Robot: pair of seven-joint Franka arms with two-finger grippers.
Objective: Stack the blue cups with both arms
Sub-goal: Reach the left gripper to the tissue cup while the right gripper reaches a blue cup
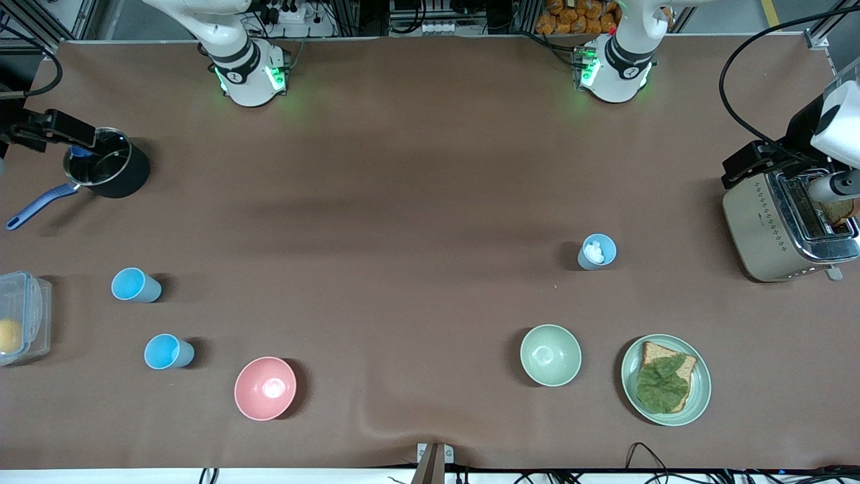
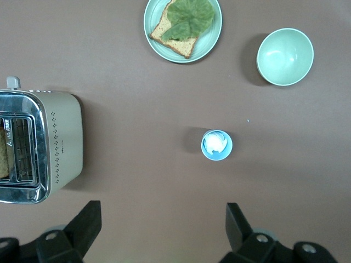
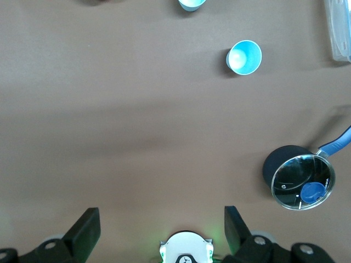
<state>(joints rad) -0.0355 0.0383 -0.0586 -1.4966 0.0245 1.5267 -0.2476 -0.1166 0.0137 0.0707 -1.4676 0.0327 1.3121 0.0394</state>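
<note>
Three blue cups stand upright on the table (image 1: 416, 202): two empty cups (image 1: 136, 285) (image 1: 168, 352) toward the right arm's end, a third cup (image 1: 596, 251), holding something white and unclear, toward the left arm's end. Left tool (image 2: 162, 230) and right tool (image 3: 162, 230) hang open, empty, fingertips in view.

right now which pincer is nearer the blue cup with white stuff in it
Left. The open left pincer hangs over the table by the toaster, toward the cup's end. The open right pincer hangs near the pot, toward the right arm's end.
</note>
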